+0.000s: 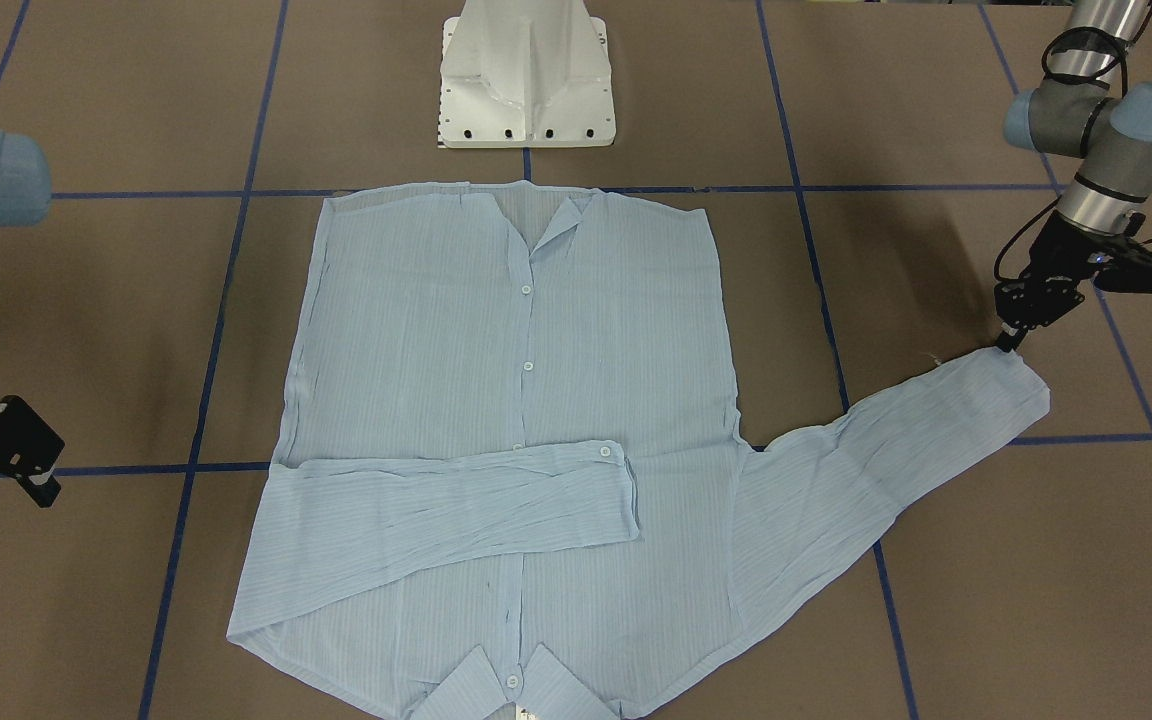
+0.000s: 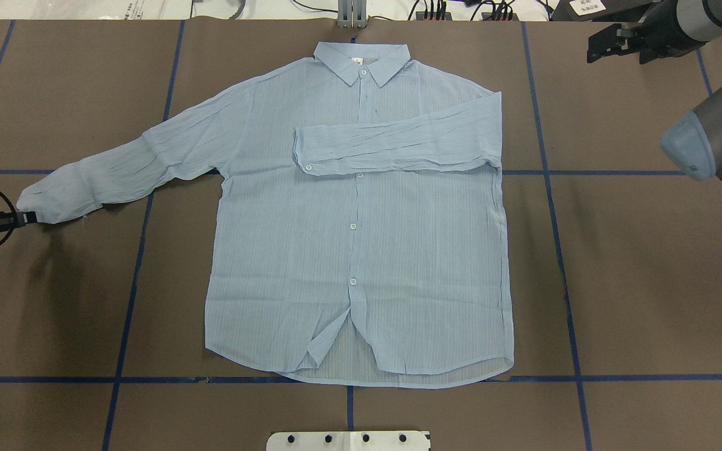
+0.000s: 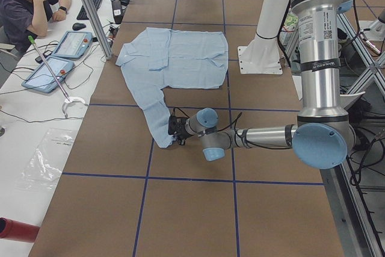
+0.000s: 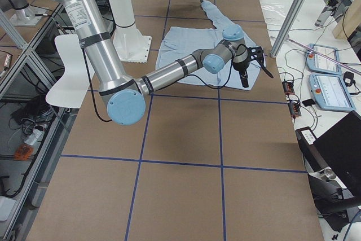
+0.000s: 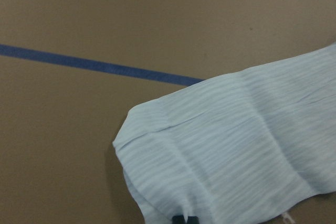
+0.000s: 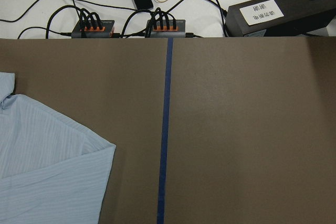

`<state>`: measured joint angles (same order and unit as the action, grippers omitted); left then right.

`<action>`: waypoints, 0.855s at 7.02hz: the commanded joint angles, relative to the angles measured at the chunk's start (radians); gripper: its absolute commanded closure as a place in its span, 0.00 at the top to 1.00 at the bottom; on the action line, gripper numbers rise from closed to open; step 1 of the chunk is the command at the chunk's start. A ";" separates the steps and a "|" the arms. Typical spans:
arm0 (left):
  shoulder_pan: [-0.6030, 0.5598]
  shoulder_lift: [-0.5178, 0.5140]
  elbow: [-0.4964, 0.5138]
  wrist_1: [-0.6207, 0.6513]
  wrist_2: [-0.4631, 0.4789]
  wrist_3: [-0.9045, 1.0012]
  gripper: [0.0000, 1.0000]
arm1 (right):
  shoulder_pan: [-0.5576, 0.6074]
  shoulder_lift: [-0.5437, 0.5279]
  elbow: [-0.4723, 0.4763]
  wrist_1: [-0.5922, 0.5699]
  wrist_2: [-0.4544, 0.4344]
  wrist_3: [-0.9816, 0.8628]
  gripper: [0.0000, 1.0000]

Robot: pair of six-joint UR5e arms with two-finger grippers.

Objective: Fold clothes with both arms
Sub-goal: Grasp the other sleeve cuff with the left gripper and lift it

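The pale-blue shirt (image 2: 361, 250) lies flat and buttoned on the brown table, with its collar (image 2: 362, 59) at the far edge. One sleeve (image 2: 398, 147) is folded across the chest. The other sleeve (image 2: 135, 163) stretches out to the overhead view's left. My left gripper (image 2: 26, 217) sits low at that sleeve's cuff (image 1: 1021, 385), shut on its corner; in the left wrist view the cloth (image 5: 236, 145) runs down to the dark fingertips (image 5: 184, 219). My right gripper (image 2: 612, 44) hovers off the shirt near the far right edge. Its fingers are wide open and empty.
The white pedestal base (image 1: 526, 90) stands at the robot's side of the table. Blue tape lines (image 2: 561, 250) grid the table. Power strips and cables (image 6: 131, 24) and a black box (image 6: 283, 11) lie past the far edge. A seated person (image 3: 24, 4) and tablets (image 3: 60, 52) are at a side desk.
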<state>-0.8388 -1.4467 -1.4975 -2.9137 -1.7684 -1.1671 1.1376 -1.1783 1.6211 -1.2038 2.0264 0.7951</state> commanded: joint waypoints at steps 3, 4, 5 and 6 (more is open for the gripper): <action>0.007 -0.292 -0.067 0.025 0.060 -0.003 0.00 | -0.002 -0.004 0.003 0.001 0.000 0.004 1.00; 0.010 -0.395 -0.064 0.098 0.060 -0.006 0.00 | -0.004 -0.004 0.002 0.001 0.000 0.004 1.00; 0.026 -0.520 -0.061 0.243 0.060 -0.050 0.00 | -0.004 -0.004 0.003 0.001 0.000 0.004 1.00; 0.067 -0.644 -0.038 0.348 0.064 -0.101 0.00 | -0.007 -0.004 0.003 0.001 0.000 0.004 1.00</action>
<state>-0.8084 -1.9441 -1.5550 -2.6972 -1.7078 -1.2159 1.1327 -1.1827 1.6241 -1.2026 2.0264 0.7992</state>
